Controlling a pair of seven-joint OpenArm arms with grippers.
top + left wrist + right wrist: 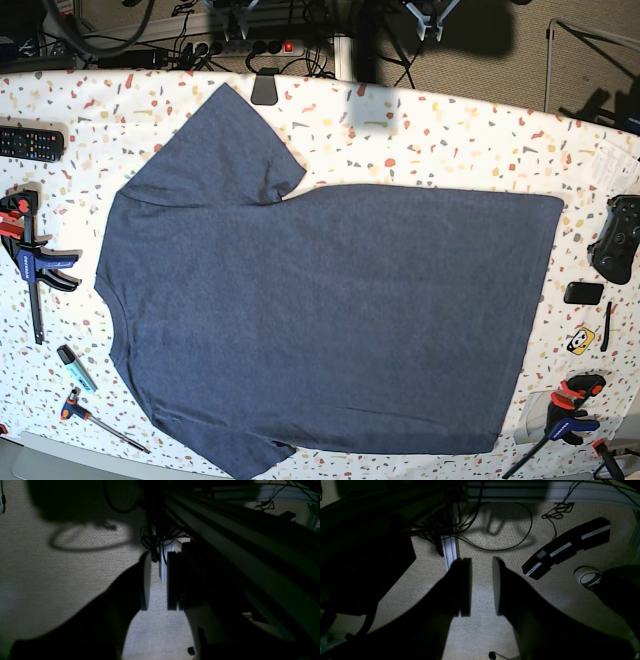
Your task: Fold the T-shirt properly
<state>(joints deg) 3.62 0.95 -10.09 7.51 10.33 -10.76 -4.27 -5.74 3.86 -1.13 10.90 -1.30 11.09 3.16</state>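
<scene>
The T-shirt (330,310) lies spread flat on the speckled table (450,140) in the base view, plain navy side up, neck to the left and hem to the right. One sleeve (225,150) points to the back left, the other (235,450) to the front edge. Just the tips of my grippers show at the top edge of the base view. In the left wrist view my left gripper (158,582) hangs over carpet beside an aluminium frame rail (237,542), jaws apart with nothing between them. My right gripper (481,587) also hangs over carpet, open and holding nothing.
Around the shirt lie a remote (30,143), a bar clamp (30,265), a marker (75,367), a game controller (617,238) and another clamp (565,420). On the floor are a black pedal bar (566,547), cables (505,530) and a shoe (588,580).
</scene>
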